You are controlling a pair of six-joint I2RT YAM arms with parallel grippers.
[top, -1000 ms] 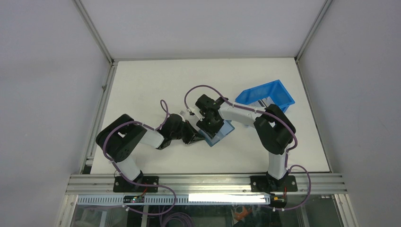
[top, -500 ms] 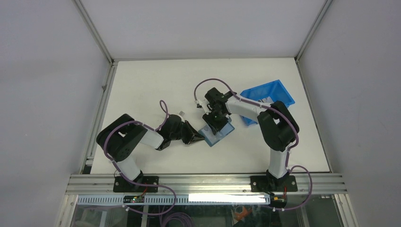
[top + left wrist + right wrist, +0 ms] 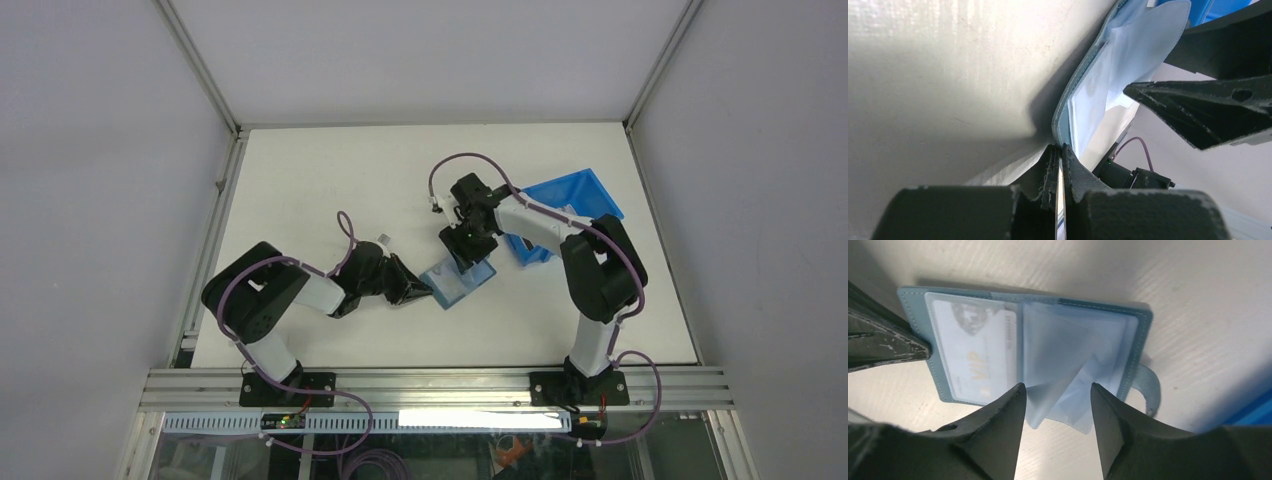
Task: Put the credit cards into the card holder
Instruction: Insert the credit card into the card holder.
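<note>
The teal card holder (image 3: pixel 1135 320) lies open on the white table, its clear sleeves (image 3: pixel 1068 365) fanned up and its snap tab (image 3: pixel 1148 390) at the right. A silvery credit card (image 3: pixel 975 357) marked VIP sits in its left pocket. My left gripper (image 3: pixel 1060 150) is shut on the card holder's (image 3: pixel 1083 95) edge, its fingers (image 3: pixel 883 342) showing at the left of the right wrist view. My right gripper (image 3: pixel 1057 390) hangs open just above the sleeves with nothing between its fingers. From above, the card holder (image 3: pixel 458 282) lies between the left gripper (image 3: pixel 420 291) and the right gripper (image 3: pixel 470 248).
A bright-blue plastic bin (image 3: pixel 565 205) stands tilted at the right, behind the right arm; its corner (image 3: pixel 1253 410) shows in the right wrist view. A metal frame (image 3: pixel 440 385) runs along the table's near edge.
My right gripper has lifted off the card holder and drawn back toward the blue bin, its jaws narrowing then widening. The left gripper keeps its pinch in the same place.
</note>
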